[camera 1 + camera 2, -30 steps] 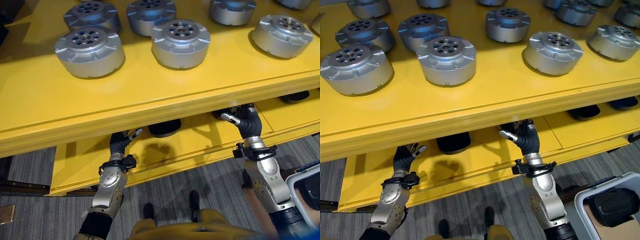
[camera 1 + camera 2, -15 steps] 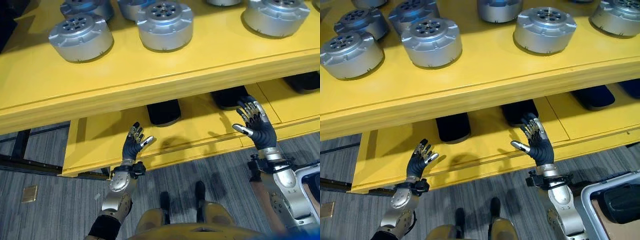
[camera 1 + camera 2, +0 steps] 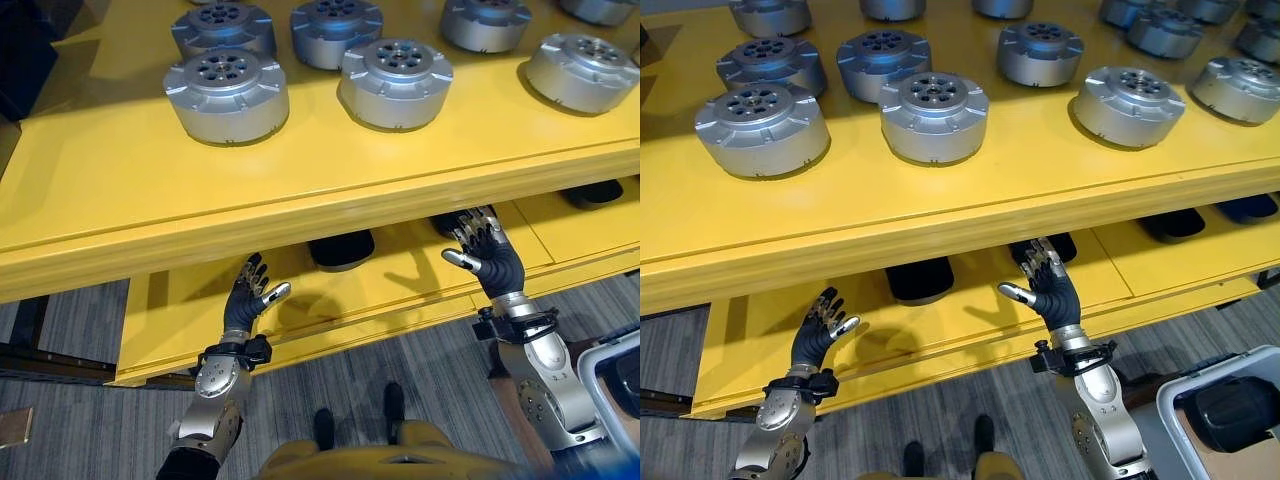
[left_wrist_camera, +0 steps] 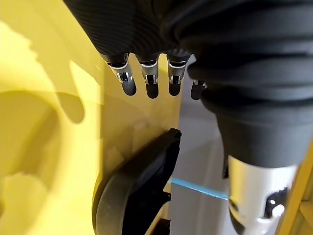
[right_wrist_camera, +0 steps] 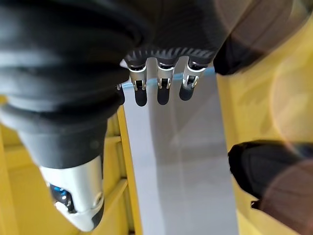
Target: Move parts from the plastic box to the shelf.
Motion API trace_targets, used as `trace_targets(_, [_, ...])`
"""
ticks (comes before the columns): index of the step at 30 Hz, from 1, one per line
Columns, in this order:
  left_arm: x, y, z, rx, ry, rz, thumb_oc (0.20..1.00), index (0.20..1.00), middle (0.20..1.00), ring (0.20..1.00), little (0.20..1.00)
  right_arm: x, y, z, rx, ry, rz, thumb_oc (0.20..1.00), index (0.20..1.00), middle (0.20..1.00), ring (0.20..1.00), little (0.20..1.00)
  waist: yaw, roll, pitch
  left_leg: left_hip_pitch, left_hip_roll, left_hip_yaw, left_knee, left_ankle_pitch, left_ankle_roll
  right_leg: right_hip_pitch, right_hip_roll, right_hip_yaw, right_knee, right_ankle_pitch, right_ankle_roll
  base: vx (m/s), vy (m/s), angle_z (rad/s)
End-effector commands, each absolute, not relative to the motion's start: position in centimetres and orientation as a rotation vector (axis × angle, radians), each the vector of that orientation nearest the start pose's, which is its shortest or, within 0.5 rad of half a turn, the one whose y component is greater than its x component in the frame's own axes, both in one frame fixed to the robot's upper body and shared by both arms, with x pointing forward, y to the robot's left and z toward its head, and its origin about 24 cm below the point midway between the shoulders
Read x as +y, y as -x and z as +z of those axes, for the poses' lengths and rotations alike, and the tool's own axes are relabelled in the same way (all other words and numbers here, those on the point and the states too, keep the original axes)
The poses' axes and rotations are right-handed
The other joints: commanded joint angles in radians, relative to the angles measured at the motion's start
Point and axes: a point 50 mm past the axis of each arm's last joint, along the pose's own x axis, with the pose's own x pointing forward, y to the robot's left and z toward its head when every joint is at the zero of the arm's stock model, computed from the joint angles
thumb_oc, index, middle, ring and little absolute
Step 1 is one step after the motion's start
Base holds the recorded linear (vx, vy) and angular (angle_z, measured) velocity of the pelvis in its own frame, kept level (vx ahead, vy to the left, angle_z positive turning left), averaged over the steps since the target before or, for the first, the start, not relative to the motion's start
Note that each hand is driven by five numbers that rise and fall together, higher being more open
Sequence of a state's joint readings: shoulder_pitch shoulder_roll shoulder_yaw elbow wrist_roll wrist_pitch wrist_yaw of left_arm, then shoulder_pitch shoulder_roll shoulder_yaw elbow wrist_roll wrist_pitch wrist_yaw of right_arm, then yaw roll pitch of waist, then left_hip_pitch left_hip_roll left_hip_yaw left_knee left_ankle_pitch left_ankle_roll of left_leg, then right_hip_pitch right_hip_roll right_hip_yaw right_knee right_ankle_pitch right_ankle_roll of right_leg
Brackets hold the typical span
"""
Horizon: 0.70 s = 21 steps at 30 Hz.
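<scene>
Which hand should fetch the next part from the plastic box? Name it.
Right. The plastic box with a dark part sits at the robot's right, beside the right hand. The left hand is far across; both are open, empty.

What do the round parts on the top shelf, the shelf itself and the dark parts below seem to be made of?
Round parts: likely machined metal, satin silver with soft highlights. Shelf: glossy yellow paint, probably over metal; base unclear. Dark parts: matte black, plastic or coated metal, cannot tell.

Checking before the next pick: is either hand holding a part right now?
No, the left hand and right hand are both open and empty at the lower shelf.
</scene>
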<state>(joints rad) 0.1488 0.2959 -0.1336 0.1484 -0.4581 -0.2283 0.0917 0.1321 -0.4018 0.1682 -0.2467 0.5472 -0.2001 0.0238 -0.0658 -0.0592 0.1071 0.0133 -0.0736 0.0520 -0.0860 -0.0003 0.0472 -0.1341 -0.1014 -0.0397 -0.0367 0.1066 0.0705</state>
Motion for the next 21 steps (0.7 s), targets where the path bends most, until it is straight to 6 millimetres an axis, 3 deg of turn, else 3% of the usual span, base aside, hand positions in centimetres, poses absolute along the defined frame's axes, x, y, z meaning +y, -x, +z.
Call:
trace_targets(1, [21.3, -22.7, 2.6, -0.033, 0.07, 0.082, 1.0, 1.0, 1.0, 1.0, 1.0, -17.5, -22.4, 10.5, -0.328, -0.225, 0.214, 1.0, 1.0, 1.0, 1.0, 1.0, -0.016, -0.005, 0.02, -0.092, -0.017, -0.049, 0.022, 0.022, 0.017, -0.034, 0.085, 0.013, 0.092, -0.062, 0.003, -0.12, 0.076, -0.33])
trace_targets(5, [22.1, -23.4, 3.5, -0.069, 0.029, 0.105, 1.0, 1.0, 1.0, 1.0, 1.0, -16.8, -22.7, 11.1, -0.353, -0.23, 0.244, 1.0, 1.0, 1.0, 1.0, 1.0, -0.028, -0.02, 0.046, -0.168, 0.01, 0.006, 0.048, 0.029, 0.016, -0.105, 0.094, 0.06, 0.073, 0.009, 0.029, -0.14, 0.033, -0.64])
trace_targets(6, [23.0, -23.4, 3.9, -0.086, 0.022, 0.149, 1.0, 1.0, 1.0, 1.0, 1.0, -16.0, -23.0, 11.6, -0.373, -0.247, 0.279, 1.0, 1.0, 1.0, 1.0, 1.0, -0.009, -0.02, 0.047, -0.216, 0.043, 0.05, 0.075, 0.028, 0.011, -0.12, 0.087, 0.029, 0.088, -0.006, 0.034, -0.21, 0.007, -1.04])
trace_targets(7, [23.4, -23.1, 4.0, -0.093, 0.025, 0.179, 1.0, 1.0, 1.0, 1.0, 1.0, -15.6, -23.2, 11.8, -0.381, -0.251, 0.292, 1.0, 1.0, 1.0, 1.0, 1.0, 0.017, -0.014, 0.051, -0.228, 0.062, 0.081, 0.094, 0.019, 0.009, -0.091, 0.055, -0.047, 0.105, -0.039, 0.034, -0.17, 0.007, -1.37])
trace_targets(8, [23.9, -22.5, 3.6, -0.079, 0.046, 0.207, 1.0, 1.0, 1.0, 1.0, 1.0, -15.2, -23.3, 12.1, -0.388, -0.255, 0.314, 1.0, 1.0, 1.0, 1.0, 1.0, 0.052, -0.011, 0.047, -0.226, 0.086, 0.121, 0.09, 0.016, -0.001, -0.026, 0.004, -0.14, 0.092, -0.074, 0.029, -0.05, -0.101, -1.8])
trace_targets(9, [24.5, -21.9, 3.2, -0.058, 0.062, 0.239, 1.0, 1.0, 1.0, 1.0, 1.0, -14.8, -23.7, 12.2, -0.387, -0.247, 0.323, 1.0, 1.0, 1.0, 1.0, 1.0, 0.105, -0.012, 0.039, -0.217, 0.12, 0.15, 0.104, -0.011, -0.022, 0.038, -0.07, -0.247, 0.095, -0.096, 0.047, -0.06, -0.213, -1.87])
trace_targets(10, [24.8, -21.6, 2.8, -0.038, 0.061, 0.253, 1.0, 1.0, 1.0, 1.0, 1.0, -14.7, -24.0, 12.4, -0.395, -0.245, 0.325, 1.0, 1.0, 1.0, 1.0, 1.0, 0.125, -0.027, 0.04, -0.223, 0.126, 0.168, 0.13, -0.019, -0.029, 0.072, -0.12, -0.277, 0.08, -0.058, 0.064, -0.05, -0.247, -1.61])
trace_targets(11, [24.9, -21.3, 2.3, -0.015, 0.07, 0.267, 1.0, 1.0, 1.0, 1.0, 1.0, -14.7, -24.0, 12.6, -0.405, -0.243, 0.325, 1.0, 1.0, 1.0, 1.0, 1.0, 0.131, -0.038, 0.039, -0.224, 0.127, 0.181, 0.142, -0.023, -0.031, 0.083, -0.131, -0.29, 0.059, -0.044, 0.073, -0.09, -0.181, -1.25])
trace_targets(14, [25.4, -20.1, 0.9, 0.052, 0.114, 0.31, 1.0, 1.0, 1.0, 1.0, 1.0, -15.3, -23.6, 12.3, -0.393, -0.218, 0.311, 1.0, 1.0, 1.0, 1.0, 1.0, 0.117, -0.045, 0.029, -0.204, 0.13, 0.208, 0.132, -0.015, -0.035, 0.067, -0.125, -0.284, 0.056, -0.026, 0.083, 0.0, -0.146, -0.16])
trace_targets(21, [24.6, -20.0, 0.6, 0.063, 0.131, 0.273, 1.0, 1.0, 1.0, 1.0, 1.0, -17.5, -22.7, 11.9, -0.369, -0.162, 0.267, 1.0, 1.0, 1.0, 1.0, 1.0, 0.063, -0.018, 0.006, -0.14, 0.175, 0.226, 0.056, 0.052, -0.083, 0.091, -0.055, -0.272, 0.008, -0.093, 0.05, 0.03, -0.167, -0.29])
